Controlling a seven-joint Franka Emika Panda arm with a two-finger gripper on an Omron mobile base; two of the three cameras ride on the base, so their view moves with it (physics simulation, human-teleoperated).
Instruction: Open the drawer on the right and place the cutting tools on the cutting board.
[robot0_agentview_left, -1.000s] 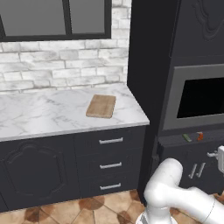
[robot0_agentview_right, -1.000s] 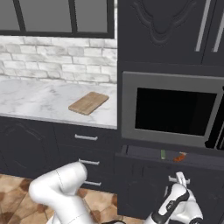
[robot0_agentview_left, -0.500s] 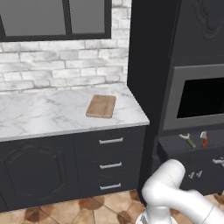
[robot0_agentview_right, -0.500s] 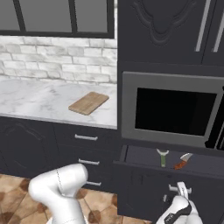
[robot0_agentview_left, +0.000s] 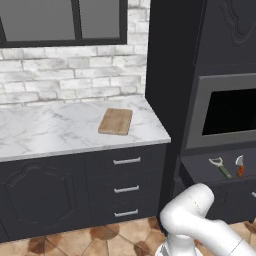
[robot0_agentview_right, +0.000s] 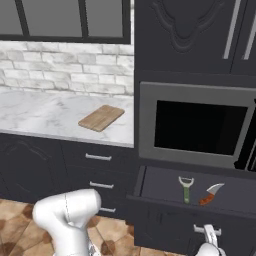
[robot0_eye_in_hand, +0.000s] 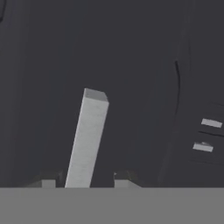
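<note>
Below the drawer's (robot0_agentview_right: 161, 186) open mouth, on the dark front, the gripper (robot0_eye_in_hand: 85, 179) sits at a silver bar handle (robot0_eye_in_hand: 87, 140)

- Jaws: the two fingertips (robot0_eye_in_hand: 125, 178) stand either side of the bar. There is a clear gap on one side, so they are parted and not clamped. They have the bar between them and are pulling the drawer out.
- Drawer: pulled out, interior exposed. Judged not yet open enough to reach in.
- Contents: peeler (robot0_agentview_right: 186, 189) and knife (robot0_agentview_right: 211, 194) lie on the drawer floor side by side, apart. The peeler is on the left.
- Long axes: both run roughly front to back. The green handle and the reddish handle point toward the drawer front, while the Y-head and blade point to the rear.
- Key relation: both tools lie above and behind the gripper, past the drawer's front edge. The next move probably calls for pulling the drawer further open by the bar.
- Cutting board (robot0_agentview_right: 101, 117): up and well to the left of the drawer, flat on the marble counter (robot0_agentview_right: 40, 112), bare.
- Counts: one arm, one gripper, one peeler, one knife, one board and one open drawer. Three narrow drawers (robot0_agentview_left: 126, 161) with silver handles sit to the left of the drawer
</note>
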